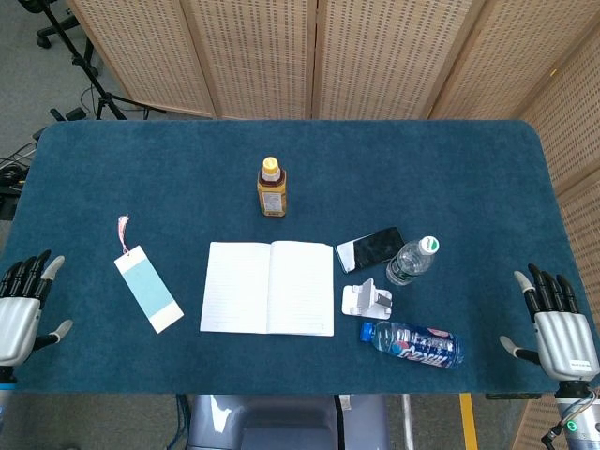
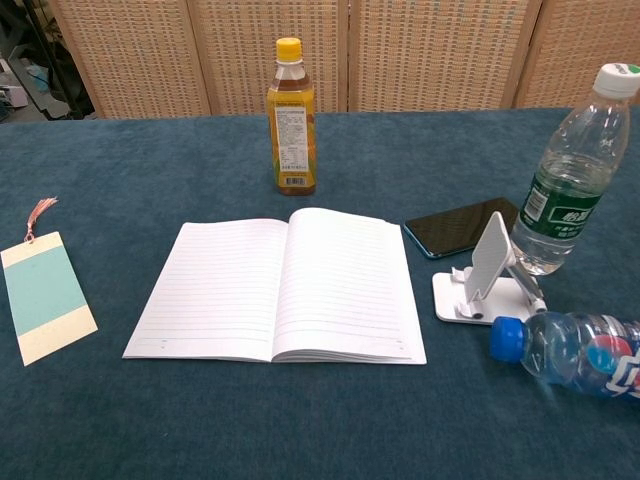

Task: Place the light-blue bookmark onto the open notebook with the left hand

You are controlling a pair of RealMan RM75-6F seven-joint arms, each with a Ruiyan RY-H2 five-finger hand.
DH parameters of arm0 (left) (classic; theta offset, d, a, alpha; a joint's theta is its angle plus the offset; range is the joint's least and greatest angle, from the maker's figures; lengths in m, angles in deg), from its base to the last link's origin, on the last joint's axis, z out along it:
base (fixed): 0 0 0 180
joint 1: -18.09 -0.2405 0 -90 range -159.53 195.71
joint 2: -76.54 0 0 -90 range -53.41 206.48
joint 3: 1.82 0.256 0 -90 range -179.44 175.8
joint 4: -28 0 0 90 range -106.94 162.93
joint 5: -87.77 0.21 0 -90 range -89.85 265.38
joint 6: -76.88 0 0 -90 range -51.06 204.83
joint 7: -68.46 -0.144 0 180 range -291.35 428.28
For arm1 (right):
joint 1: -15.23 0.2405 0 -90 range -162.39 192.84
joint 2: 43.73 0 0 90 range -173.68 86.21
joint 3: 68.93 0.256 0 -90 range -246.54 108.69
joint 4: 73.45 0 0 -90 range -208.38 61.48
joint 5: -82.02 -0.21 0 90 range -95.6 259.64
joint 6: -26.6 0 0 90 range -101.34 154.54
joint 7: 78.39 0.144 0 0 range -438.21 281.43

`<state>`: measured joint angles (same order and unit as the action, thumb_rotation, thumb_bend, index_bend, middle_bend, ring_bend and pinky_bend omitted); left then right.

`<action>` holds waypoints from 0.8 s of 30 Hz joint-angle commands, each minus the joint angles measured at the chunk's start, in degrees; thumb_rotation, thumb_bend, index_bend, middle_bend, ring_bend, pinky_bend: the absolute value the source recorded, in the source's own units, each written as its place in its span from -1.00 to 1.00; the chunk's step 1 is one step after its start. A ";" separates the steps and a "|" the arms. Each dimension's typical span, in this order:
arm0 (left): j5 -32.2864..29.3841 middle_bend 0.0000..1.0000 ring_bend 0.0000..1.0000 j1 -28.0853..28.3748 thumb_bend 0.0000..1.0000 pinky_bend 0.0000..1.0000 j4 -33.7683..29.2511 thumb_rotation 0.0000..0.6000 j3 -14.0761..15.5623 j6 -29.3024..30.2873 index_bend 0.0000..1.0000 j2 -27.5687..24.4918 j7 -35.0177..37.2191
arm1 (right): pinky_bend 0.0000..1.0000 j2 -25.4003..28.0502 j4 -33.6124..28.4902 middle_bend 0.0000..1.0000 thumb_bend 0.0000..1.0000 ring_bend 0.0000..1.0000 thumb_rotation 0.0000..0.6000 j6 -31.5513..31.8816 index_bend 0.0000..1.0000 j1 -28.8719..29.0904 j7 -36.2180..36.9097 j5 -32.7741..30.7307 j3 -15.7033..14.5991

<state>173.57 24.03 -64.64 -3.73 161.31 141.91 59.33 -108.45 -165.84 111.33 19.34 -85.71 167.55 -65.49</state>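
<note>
1. Flat on the dark blue felt-covered table (image 1: 422, 169): light-blue rectangular paper bookmark (image 1: 148, 289) with cream ends and a pink tassel, lying left of the open white lined notebook (image 1: 268, 287) and apart from it, untouched.
2. Well left of that bookmark, at the table's near-left edge: left hand (image 1: 21, 307), silver-backed with black fingers, spread apart and holding nothing; seen only in the head view.
3. At the near-right edge, far from everything else: right hand (image 1: 559, 326), fingers likewise spread and empty.
4. Behind the notebook, standing upright: yellow-capped amber drink bottle (image 2: 291, 116).
5. Right of the notebook: black smartphone (image 2: 462, 226) lying flat, just beside an upright clear plastic water bottle with a green label and white cap (image 2: 572, 178).
6. In front of the phone: small white folding phone stand (image 2: 487, 274), close to the water bottle's base.
7. Nearest the front edge on the right: blue-capped clear plastic bottle (image 2: 566, 352), lying on its side.
</note>
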 commanded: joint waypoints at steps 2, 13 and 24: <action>0.16 -1.00 -1.00 0.29 -0.65 -0.83 0.06 1.00 0.18 -0.62 -1.00 0.08 0.06 | -1.00 -0.01 0.09 -1.00 -1.00 -1.00 1.00 -0.25 -1.00 0.13 0.07 -0.07 0.00; 1.85 -1.00 -1.00 5.70 -0.66 -0.83 1.11 1.00 -0.19 -8.44 -1.00 -4.41 5.32 | -1.00 0.09 0.11 -1.00 -1.00 -1.00 1.00 -0.23 -1.00 0.14 0.41 -0.57 0.33; 10.87 -1.00 -1.00 13.47 -0.66 -0.83 3.65 1.00 1.83 -16.59 -0.91 -10.85 5.49 | -1.00 -0.10 0.43 -1.00 -1.00 -1.00 1.00 -0.28 -1.00 0.17 0.63 -1.12 0.64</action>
<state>182.74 35.84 -62.00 -2.69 146.49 132.16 64.65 -108.55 -165.41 111.05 19.51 -85.08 166.43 -64.85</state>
